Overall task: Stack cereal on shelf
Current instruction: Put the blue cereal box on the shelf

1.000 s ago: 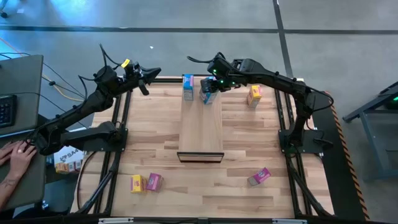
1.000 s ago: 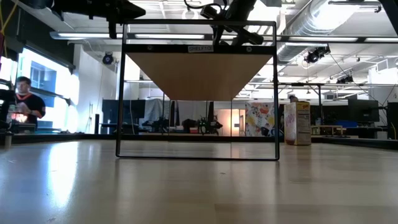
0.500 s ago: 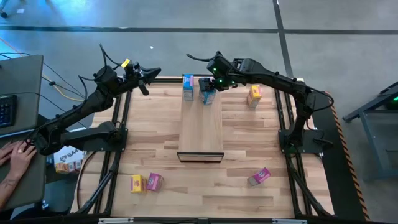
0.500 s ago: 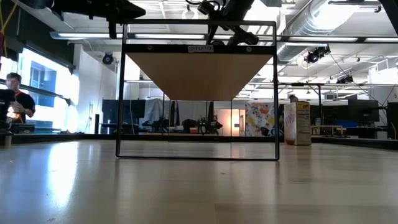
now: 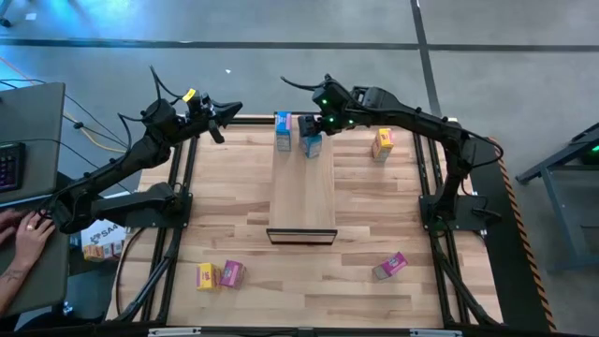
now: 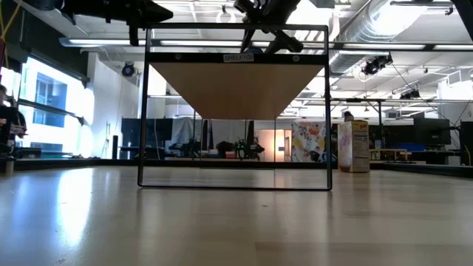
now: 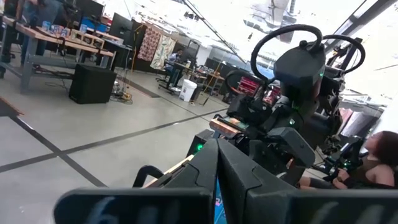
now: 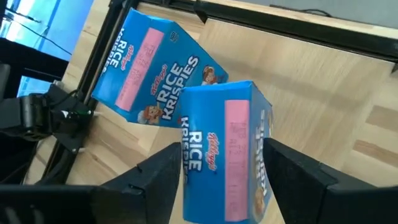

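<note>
The shelf (image 5: 301,192) is a pale plank raised on a dark frame in the table's middle. Two blue cereal boxes stand upright on its far end, one at the left corner (image 5: 283,131) and one beside it (image 5: 313,143). My right gripper (image 5: 316,124) hangs open over the second box (image 8: 224,155), slanting down from the far right, one finger at each broad side. My left gripper (image 5: 217,131) is shut in the air over the table's far left corner. On the tabletop are a yellow box (image 5: 382,143) and a pink box (image 5: 390,266). A yellow-and-pink pair (image 5: 218,274) lies near the front left. My right gripper's fingers (image 8: 158,174) stand at the two broad sides of the blue box's upper part (image 8: 186,155). Whether they touch it cannot be told. The box stands on its bottom on the shelf, upright.
The shelf's near two thirds (image 5: 301,211) is bare wood. The dark frame under it (image 6: 143,111) rises from the tabletop. A person's hand (image 5: 28,234) rests at a desk beyond the table's left side.
My right gripper has drawn back a little toward the table's far edge and tipped up. Less of the blue box beneath it shows now. The box has stayed where it stood on the shelf.
</note>
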